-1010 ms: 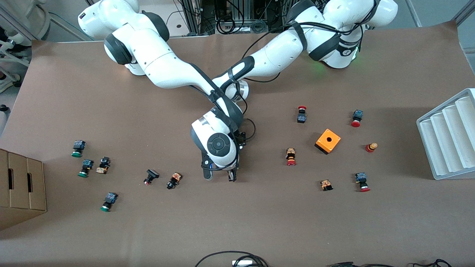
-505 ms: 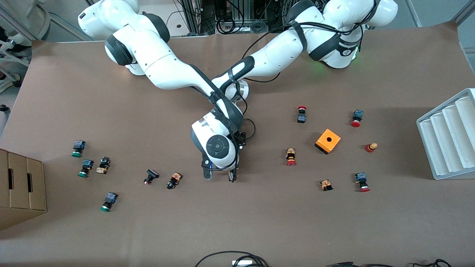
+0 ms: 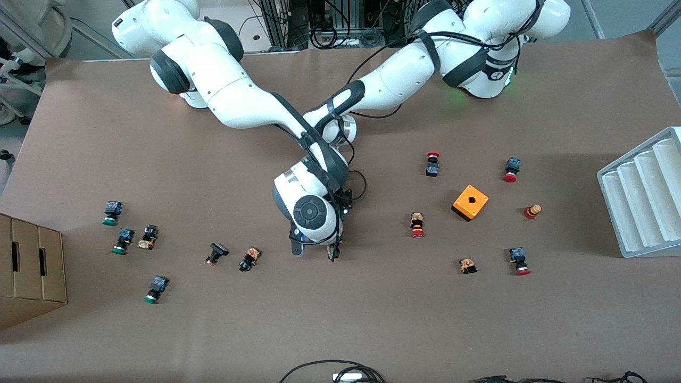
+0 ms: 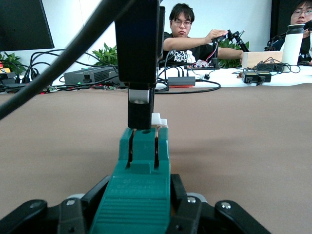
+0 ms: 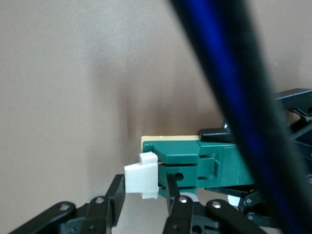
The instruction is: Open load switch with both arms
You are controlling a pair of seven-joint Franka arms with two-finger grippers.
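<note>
A brown table (image 3: 372, 319) strewn with push buttons (image 3: 416, 225) and an orange box (image 3: 470, 202) was seen, both arms meeting over its middle. The green load switch (image 4: 139, 183) was held clenched in the left gripper (image 4: 136, 214), above the table. The right gripper (image 5: 141, 195) was set around the switch's white block (image 5: 141, 180), its fingers (image 5: 115, 195) not seen pressing it. A grey rack (image 3: 641, 197) stood at the table's right edge.

Both arms (image 3: 255, 106) cross at frame center above the brown table (image 3: 340, 319). The right tool (image 3: 315, 254) hangs there. An orange box (image 3: 470, 202) sits right of center among scattered push buttons (image 3: 417, 225).
</note>
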